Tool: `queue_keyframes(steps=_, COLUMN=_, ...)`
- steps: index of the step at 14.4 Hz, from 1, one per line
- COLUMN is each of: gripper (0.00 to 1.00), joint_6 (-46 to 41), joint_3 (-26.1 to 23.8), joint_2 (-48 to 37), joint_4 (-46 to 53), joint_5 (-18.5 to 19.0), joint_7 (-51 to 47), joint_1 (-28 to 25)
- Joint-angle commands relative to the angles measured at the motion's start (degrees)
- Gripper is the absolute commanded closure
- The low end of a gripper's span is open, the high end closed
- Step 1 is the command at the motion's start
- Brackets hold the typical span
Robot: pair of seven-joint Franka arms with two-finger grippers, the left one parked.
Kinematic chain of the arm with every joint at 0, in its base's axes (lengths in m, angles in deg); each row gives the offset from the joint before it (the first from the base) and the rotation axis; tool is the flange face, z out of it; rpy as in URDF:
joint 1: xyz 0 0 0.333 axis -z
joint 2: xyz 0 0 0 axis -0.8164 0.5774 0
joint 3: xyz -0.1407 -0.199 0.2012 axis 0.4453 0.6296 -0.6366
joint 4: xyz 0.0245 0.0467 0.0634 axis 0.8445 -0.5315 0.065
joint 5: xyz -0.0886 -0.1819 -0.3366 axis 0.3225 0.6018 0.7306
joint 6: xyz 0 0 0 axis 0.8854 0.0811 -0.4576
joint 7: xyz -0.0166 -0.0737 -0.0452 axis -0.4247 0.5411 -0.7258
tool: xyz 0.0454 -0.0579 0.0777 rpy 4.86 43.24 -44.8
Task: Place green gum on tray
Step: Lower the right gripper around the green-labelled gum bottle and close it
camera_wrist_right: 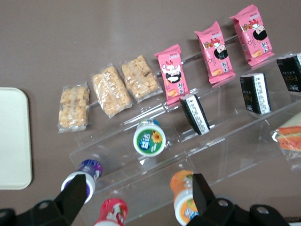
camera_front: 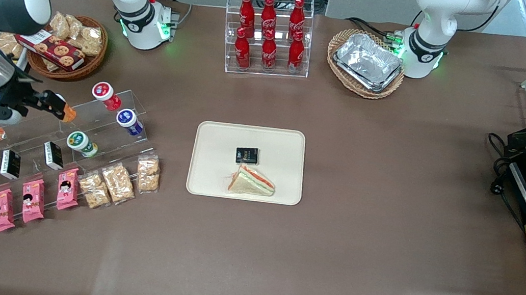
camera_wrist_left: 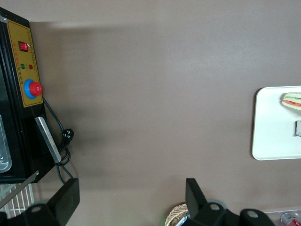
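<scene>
While spread open, gripper [camera_wrist_right: 136, 195] hovers | green gum [camera_wrist_right: 149, 138] just ahead (untouched)

The tray [camera_front: 284, 143] lies in the middle of the surface [camera_front: 383, 246], with a sandwich [camera_front: 252, 182] and a small box [camera_front: 247, 155] on it, the sandwich nearer the front camera. Toward the working arm's end stands a stepped clear rack [camera_front: 105, 133]. The green gum [camera_front: 82, 143] stands on a middle step (upright, lid up), with two more bottles [camera_front: 129, 121] on the higher steps, farther from the camera. Snack packets [camera_front: 119, 183] line the lowest step, nearest the camera. The gripper [camera_front: 60, 107] hovers above the rack's upper steps, jaws apart, near an orange bottle [camera_wrist_right: 184, 200].
</scene>
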Motion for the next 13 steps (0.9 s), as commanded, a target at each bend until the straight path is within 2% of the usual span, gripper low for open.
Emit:
queue_keyframes(steps=1, gripper=0.00, joint_6=3.0, joint_3=-0.1, joint_2=3.3, joint_4=-0.1, joint_5=1.3, joint_7=-0.2, joint_1=0.0)
queue_keyframes(steps=7, gripper=0.00, joint_6=8.2, joint_3=0.3, joint_2=8.5, joint_4=-1.7, joint_5=1.5, joint_7=1.6, joint_1=0.3)
queue_keyframes(steps=10, gripper=0.00, joint_6=20.4, joint_3=0.3, joint_2=8.1, joint_4=-9.4, joint_5=1.6, joint_7=4.2, joint_1=0.4)
queue_keyframes(steps=13, gripper=0.00, joint_6=26.2, joint_3=0.3, joint_2=7.9, joint_4=-14.2, joint_5=1.6, joint_7=5.2, joint_1=0.4)
